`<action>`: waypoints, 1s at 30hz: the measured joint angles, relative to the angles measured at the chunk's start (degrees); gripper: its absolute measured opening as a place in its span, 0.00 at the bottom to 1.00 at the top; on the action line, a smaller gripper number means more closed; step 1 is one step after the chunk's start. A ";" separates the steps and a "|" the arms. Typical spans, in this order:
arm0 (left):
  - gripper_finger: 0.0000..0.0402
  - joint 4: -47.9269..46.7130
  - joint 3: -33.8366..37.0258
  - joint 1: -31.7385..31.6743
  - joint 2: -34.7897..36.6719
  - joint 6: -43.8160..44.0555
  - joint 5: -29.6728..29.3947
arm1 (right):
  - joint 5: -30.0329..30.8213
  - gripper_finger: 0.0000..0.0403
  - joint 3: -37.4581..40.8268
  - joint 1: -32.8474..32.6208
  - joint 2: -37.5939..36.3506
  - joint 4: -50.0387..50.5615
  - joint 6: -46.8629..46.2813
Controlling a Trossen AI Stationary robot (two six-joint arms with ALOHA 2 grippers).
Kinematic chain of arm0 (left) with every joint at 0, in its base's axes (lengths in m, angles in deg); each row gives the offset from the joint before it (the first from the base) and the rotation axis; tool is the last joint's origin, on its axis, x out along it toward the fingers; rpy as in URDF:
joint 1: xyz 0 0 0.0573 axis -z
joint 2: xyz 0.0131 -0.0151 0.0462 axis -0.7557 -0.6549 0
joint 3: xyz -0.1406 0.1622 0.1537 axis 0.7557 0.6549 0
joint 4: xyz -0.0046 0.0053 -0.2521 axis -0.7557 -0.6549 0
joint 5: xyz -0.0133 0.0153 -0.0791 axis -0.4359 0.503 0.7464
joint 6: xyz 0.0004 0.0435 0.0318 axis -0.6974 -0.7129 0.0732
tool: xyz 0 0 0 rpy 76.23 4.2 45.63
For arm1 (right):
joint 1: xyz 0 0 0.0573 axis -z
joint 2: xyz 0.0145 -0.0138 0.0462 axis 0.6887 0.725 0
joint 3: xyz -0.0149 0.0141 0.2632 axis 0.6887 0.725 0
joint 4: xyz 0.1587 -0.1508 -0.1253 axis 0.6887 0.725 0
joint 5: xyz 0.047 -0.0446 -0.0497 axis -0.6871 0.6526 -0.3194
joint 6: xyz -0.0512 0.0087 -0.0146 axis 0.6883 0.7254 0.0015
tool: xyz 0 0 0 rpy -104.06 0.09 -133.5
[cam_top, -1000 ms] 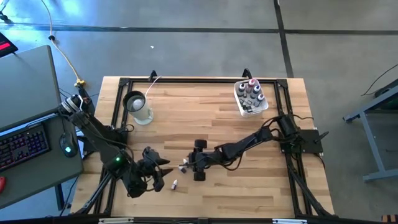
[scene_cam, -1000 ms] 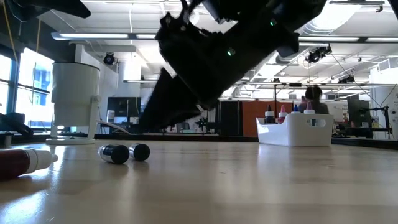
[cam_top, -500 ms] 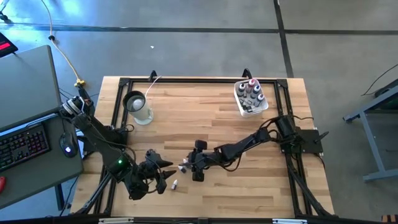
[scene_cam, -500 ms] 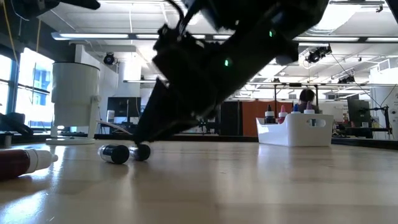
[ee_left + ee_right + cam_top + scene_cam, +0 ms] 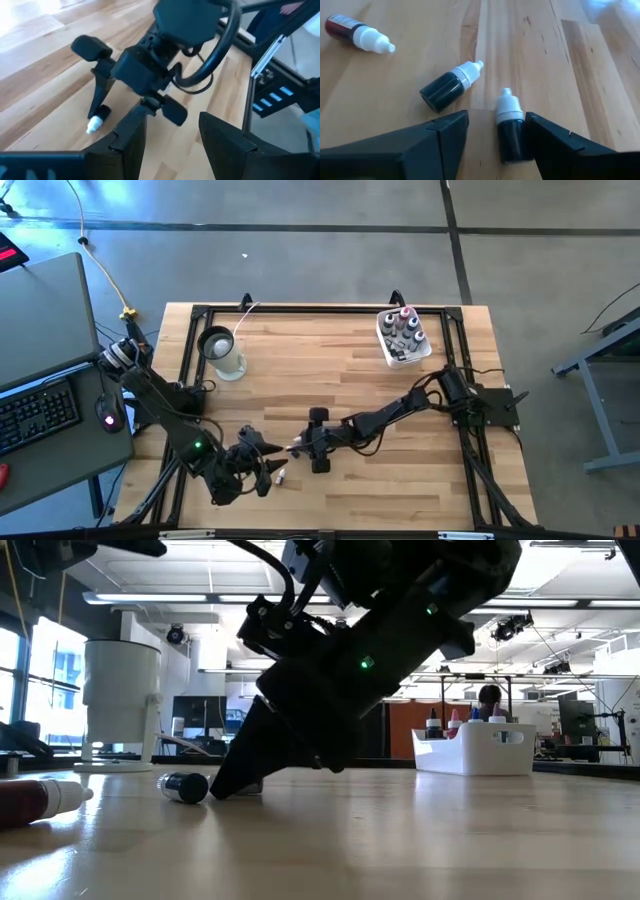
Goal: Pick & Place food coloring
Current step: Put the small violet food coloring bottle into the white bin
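Observation:
Three slim food coloring droppers lie on their sides on the wood table: a red one (image 5: 355, 31) (image 5: 38, 800) and two dark ones (image 5: 446, 89) (image 5: 510, 131). My right gripper (image 5: 496, 125) (image 5: 301, 447) is open and slants down from the table's right. Its fingers stand on either side of the nearer dark dropper, tips at the tabletop (image 5: 237, 783). My left gripper (image 5: 170, 137) (image 5: 267, 468) hangs open just left of them, above the table. More bottles stand upright in the white tub (image 5: 404, 336). My right gripper's open fingers straddle the dark dropper's body (image 5: 512, 142), lying along it. The dropper lies flat on the table, close against one finger (image 5: 545, 145). I cannot tell whether that finger touches it.
The white tub (image 5: 478, 747) stands at the far right of the table. The white round container with the dark inside (image 5: 222, 352) (image 5: 120, 705) is at the far left. A black frame runs along the table's edges. The middle and near right of the tabletop show bare wood.
My right gripper has sunk toward the table, staying open; its fingertips have come down around one dark dropper, which they now hide in the low view. My left gripper has drifted a little toward the droppers. The droppers have not moved.

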 joint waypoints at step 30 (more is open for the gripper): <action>0.45 0.48 0.01 0.00 -0.01 0.10 0.67 | 16.71 0.19 0.74 1.03 -28.00 40.74 1.73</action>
